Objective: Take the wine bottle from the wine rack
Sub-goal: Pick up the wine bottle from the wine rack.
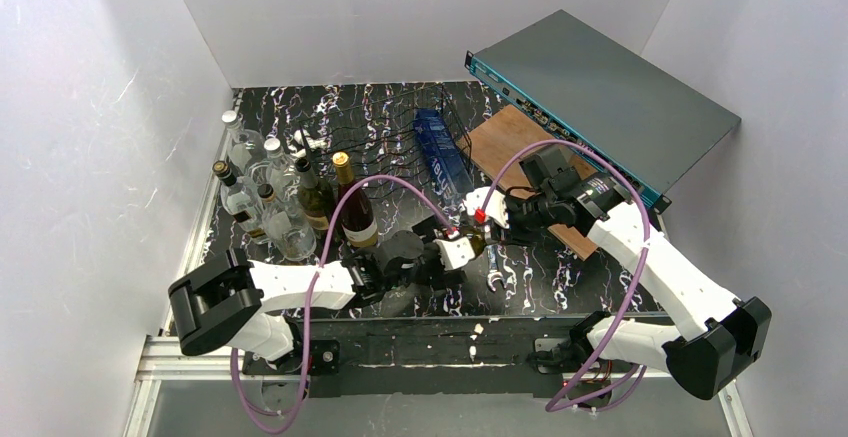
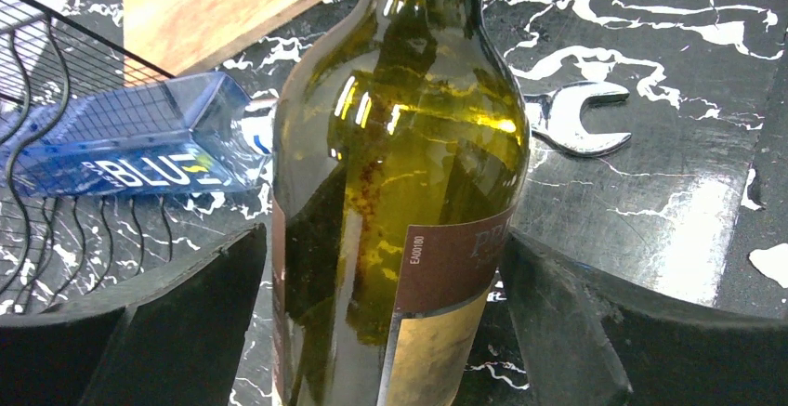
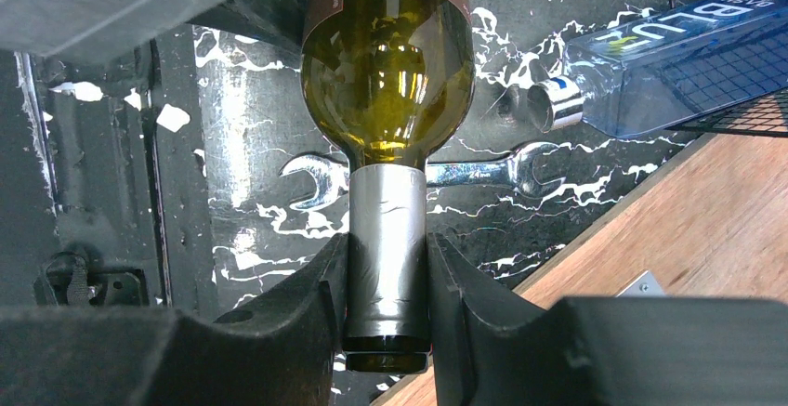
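The wine bottle [image 3: 388, 62] is olive-green glass with a brown and gold label [image 2: 446, 267] and a grey foil neck. It hangs level above the black marbled table, between my two arms [image 1: 474, 241]. My right gripper [image 3: 387, 276] is shut on its foil neck [image 1: 488, 219]. My left gripper [image 2: 383, 239] stands wide, with one finger on each side of the bottle's body [image 1: 455, 250]. A thin gap shows at its left finger [image 2: 214, 313]. The wine rack [image 1: 390, 142], a low black wire frame, sits behind, and its wires show in both wrist views [image 2: 56, 81] [image 3: 743, 113].
A blue square bottle [image 1: 440, 147] lies on the rack's right end. A steel wrench [image 1: 495, 279] lies on the table under the held bottle. Several upright bottles [image 1: 290, 197] stand at the left. A wooden board [image 1: 510, 142] and a grey box with a teal edge [image 1: 610, 97] sit at the right.
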You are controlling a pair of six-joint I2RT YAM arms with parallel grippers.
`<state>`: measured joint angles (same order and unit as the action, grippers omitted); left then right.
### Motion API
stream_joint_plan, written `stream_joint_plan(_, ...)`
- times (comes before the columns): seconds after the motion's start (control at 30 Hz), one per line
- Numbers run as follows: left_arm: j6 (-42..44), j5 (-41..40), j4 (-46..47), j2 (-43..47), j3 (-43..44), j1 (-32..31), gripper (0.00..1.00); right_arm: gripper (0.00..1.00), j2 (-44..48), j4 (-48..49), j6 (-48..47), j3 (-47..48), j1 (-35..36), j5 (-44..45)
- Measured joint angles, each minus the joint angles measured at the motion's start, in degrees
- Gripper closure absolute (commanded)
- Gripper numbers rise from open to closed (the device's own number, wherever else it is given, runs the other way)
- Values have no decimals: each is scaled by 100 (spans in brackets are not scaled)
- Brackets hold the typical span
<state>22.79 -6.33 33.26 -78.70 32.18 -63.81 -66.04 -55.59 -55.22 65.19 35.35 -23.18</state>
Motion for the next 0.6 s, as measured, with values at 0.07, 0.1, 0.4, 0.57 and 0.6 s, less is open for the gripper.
stream_joint_plan(0.07, -55, 0, 17, -50, 0, 15, 19, 99, 0, 0, 7, 4, -4, -17)
stream_joint_plan(0.1, -74, 2, 26, -63, 0, 24, 21, 99, 0, 0, 20, 7, -4, -22)
stream_joint_plan(0.4, -92, 107, 59, -72, 0, 52, 98, 98, 0, -7, 50, 28, -15, -57)
stream_joint_plan(0.57, -103, 190, 59, -70, 0, 74, 100, 61, 0, -4, 109, 28, -26, -63)
stream_joint_plan(0.6, -118, 214, 57, -63, 0, 76, 100, 53, 0, -2, 122, 28, -31, -66)
